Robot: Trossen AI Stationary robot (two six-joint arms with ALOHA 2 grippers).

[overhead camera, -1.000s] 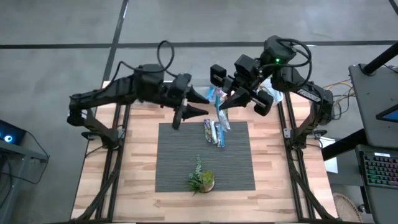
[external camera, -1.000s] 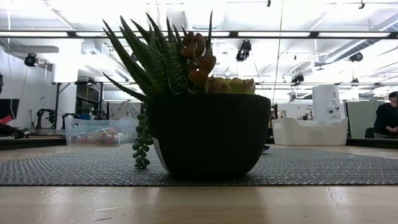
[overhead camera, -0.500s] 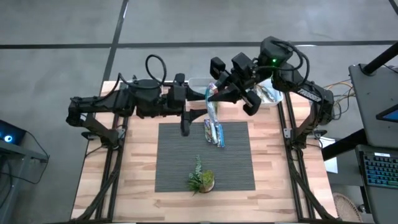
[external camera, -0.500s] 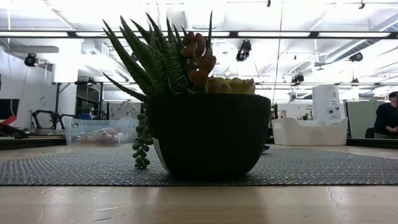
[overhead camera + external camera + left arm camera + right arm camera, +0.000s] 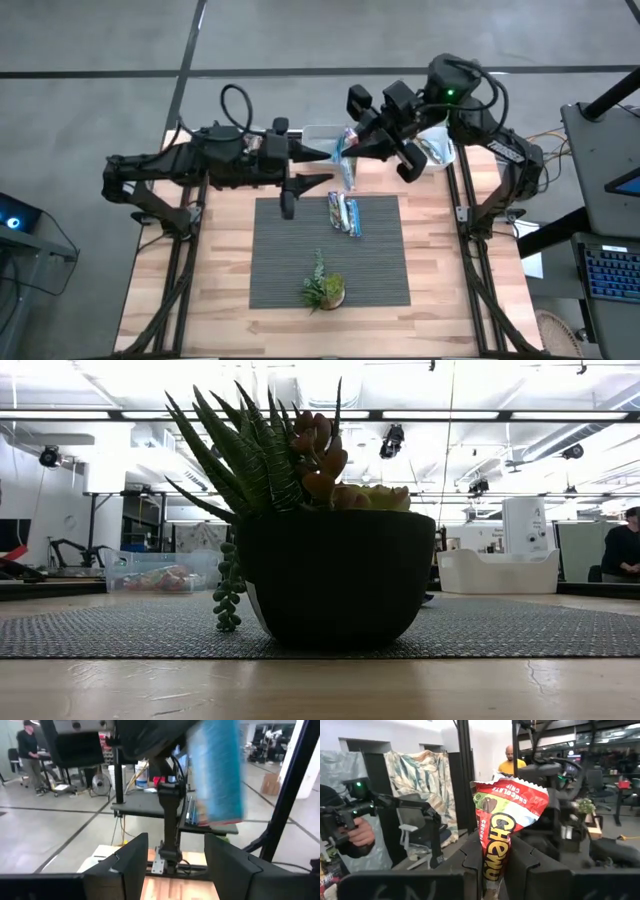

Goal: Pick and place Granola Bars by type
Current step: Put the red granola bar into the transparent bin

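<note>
My right gripper (image 5: 352, 147) is raised over the table's far edge, pointing left, shut on one granola bar (image 5: 346, 168). The bar's wrapper shows red and white with "Chewy" in the right wrist view (image 5: 502, 820) and blue in the left wrist view (image 5: 217, 775). My left gripper (image 5: 322, 155) comes level from the left and stands open just short of that bar, touching nothing; in its own view (image 5: 172, 845) the bar hangs ahead. Two or three more granola bars (image 5: 345, 213) lie flat on the grey mat (image 5: 290, 250). My right gripper pinches the bar's one end (image 5: 490, 872) between its two fingers, which lie across the bar. The fingers come roughly level from the table's right. The rest of the bar sticks out beside the fingers, lifted clear of the table and mat.
A small potted plant (image 5: 323, 288) stands on the mat's near part and fills the low view (image 5: 340, 580). A clear bin (image 5: 160, 572) and a white tray (image 5: 437, 148) with more bars sit at the far edge. People show in the room beyond.
My left gripper has risen a little and turned, staying open, and still faces the held bar. My right gripper has turned at the wrist, still shut, swinging the bar a little toward the far edge and the left gripper.
</note>
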